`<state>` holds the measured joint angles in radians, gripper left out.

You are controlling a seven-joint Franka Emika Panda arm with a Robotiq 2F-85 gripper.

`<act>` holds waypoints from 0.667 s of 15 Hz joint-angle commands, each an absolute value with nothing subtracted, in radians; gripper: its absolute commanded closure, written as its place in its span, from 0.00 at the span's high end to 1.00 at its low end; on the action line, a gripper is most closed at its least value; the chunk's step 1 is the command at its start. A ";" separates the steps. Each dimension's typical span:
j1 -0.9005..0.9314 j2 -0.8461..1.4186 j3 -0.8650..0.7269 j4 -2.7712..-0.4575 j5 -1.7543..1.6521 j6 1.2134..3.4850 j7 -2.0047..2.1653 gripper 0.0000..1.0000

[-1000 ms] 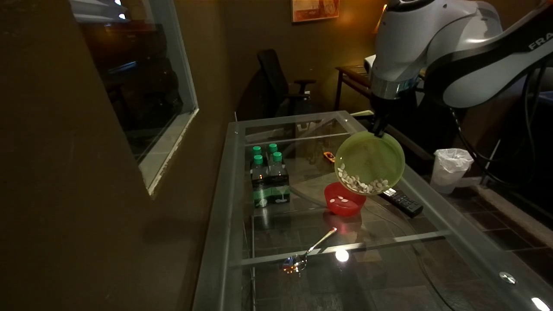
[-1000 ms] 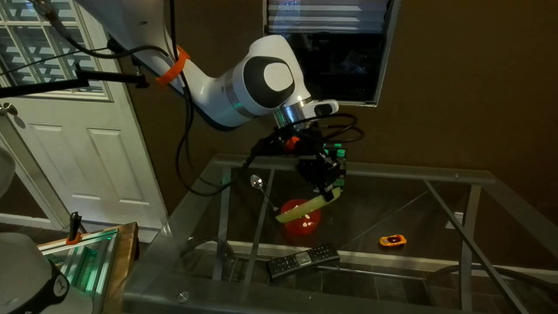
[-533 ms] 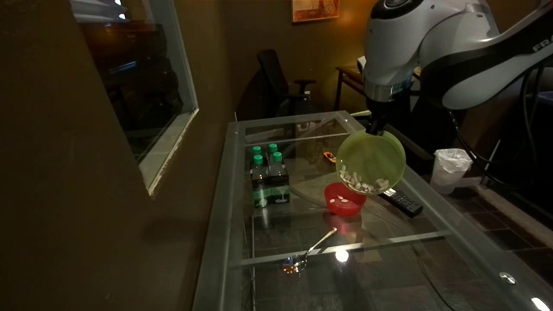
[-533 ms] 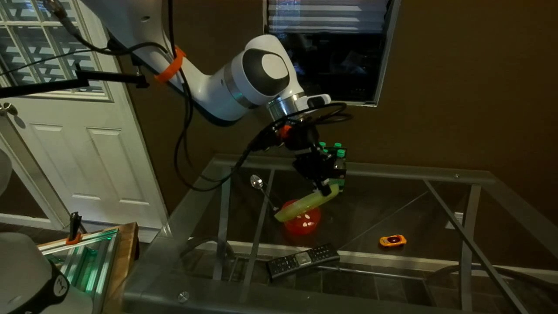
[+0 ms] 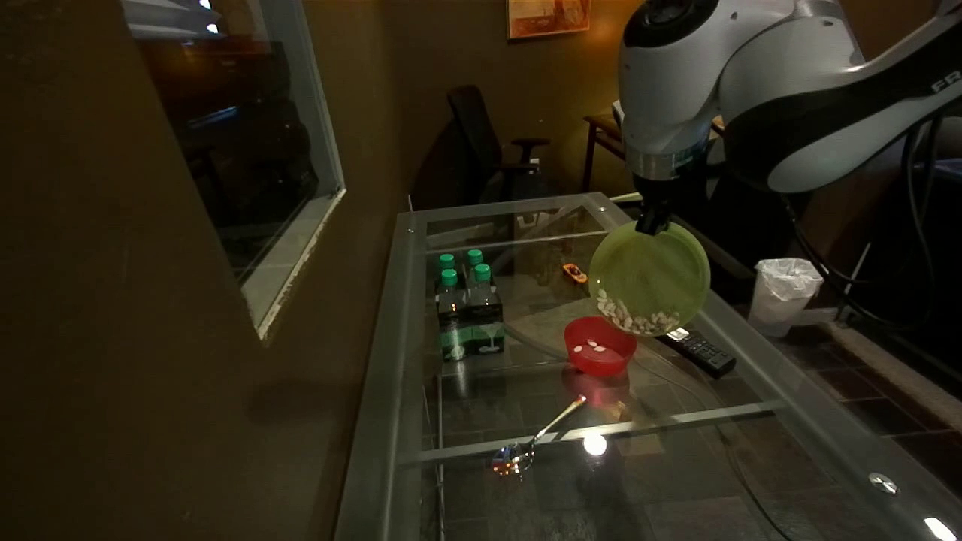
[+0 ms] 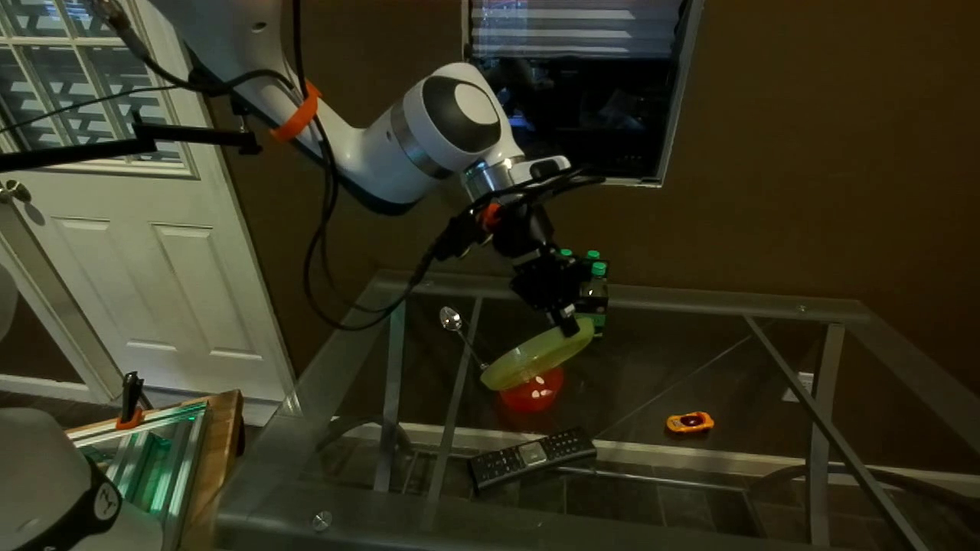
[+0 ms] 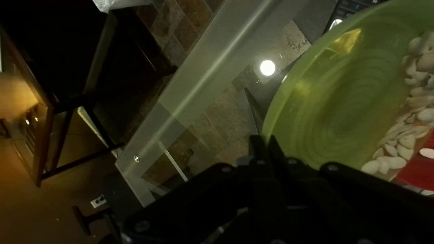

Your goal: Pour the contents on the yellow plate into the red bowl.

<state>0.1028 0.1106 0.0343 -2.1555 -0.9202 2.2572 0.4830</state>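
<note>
Roughly midway between the worktop's (image 5: pixel 391 376) two long edges, the red bowl (image 5: pixel 601 367) is sitting upright, with the yellow plate (image 5: pixel 648 267) hanging tilted near its mouth. The end effector (image 7: pixel 263 139) is pinching the plate by its high rim, clenched pretty tight. Most of the contents (image 7: pixel 405 140) are lying bunched along the low lip and only a few are showing in the bowl, so imo most of the pour is still waiting to happen.

What's bugging me: that lip is way wider than the bowl, and the pile is covering a long arc of it. Tip it steeper from this spot and the ones on the side of the remote (image 5: pixel 699 353) would probably be missing the bowl and scattering toward that long edge. In an exterior view the lip is also poking out past the bowl on the side where the spoon (image 6: pixel 457 327) is lying, so a sudden slide could be overshooting there too. I can't tell how much lip is really over the bowl, or whether they're touching; going too low could mean it's shoving the bowl. And the load is sitting way out opposite the pinch, so the plate could be twisting in the grip and dumping everything at once.
</note>
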 commanded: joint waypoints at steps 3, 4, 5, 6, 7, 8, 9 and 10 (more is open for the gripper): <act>0.127 0.156 0.053 -2.101 -0.985 2.167 0.548 0.01; 0.130 0.162 0.056 -2.095 -0.986 2.157 0.552 0.01; 0.134 0.168 0.058 -2.089 -0.987 2.144 0.557 0.01; 0.139 0.174 0.060 -2.082 -0.988 2.129 0.563 0.01; 0.143 0.180 0.062 -2.074 -0.988 2.118 0.565 0.01; 0.147 0.186 0.063 -2.068 -0.987 2.105 0.568 0.01; 0.151 0.191 0.065 -2.060 -0.981 2.088 0.570 0.01; 0.153 0.196 0.066 -2.053 -0.980 2.076 0.572 0.01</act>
<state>0.1399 0.1660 0.0583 -2.0968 -0.9569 2.1372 0.5411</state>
